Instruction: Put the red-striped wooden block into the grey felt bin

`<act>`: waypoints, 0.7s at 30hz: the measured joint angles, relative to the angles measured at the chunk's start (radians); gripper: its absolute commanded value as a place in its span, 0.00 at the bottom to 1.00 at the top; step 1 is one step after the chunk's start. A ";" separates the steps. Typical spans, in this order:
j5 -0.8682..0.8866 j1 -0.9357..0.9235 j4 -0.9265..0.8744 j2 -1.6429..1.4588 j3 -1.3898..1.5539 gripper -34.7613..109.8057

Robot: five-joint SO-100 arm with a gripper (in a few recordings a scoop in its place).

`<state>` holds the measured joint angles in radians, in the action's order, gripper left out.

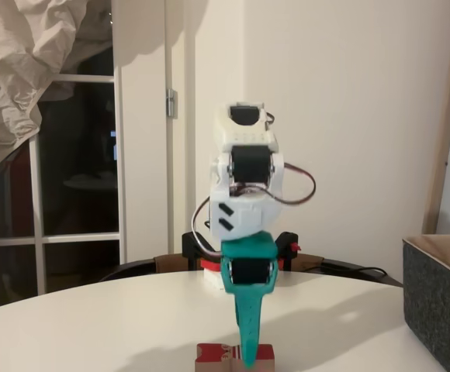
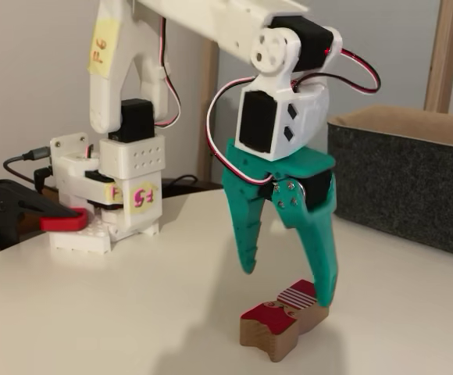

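red-striped wooden block [image 2: 283, 320] on the table just under the green hand [image 2: 287, 283], fingers apart, one tip at its far edge

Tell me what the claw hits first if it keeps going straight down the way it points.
The claw, open and pointing down, would first meet the red-striped wooden block. One finger looks already at the block's far end; the other hangs above the table. Depth is uncertain.

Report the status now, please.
Hand open, one finger beside block. Block on table, ungrasped. Bin off to side, path clear.
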<state>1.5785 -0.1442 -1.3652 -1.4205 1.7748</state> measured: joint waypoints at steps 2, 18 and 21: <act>0.000 0.000 0.020 0.014 0.000 0.47; -0.018 0.003 0.163 0.121 -0.012 0.39; -0.043 0.003 0.175 0.135 -0.015 0.35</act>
<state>1.5355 -0.1411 -1.1904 -1.2855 1.7595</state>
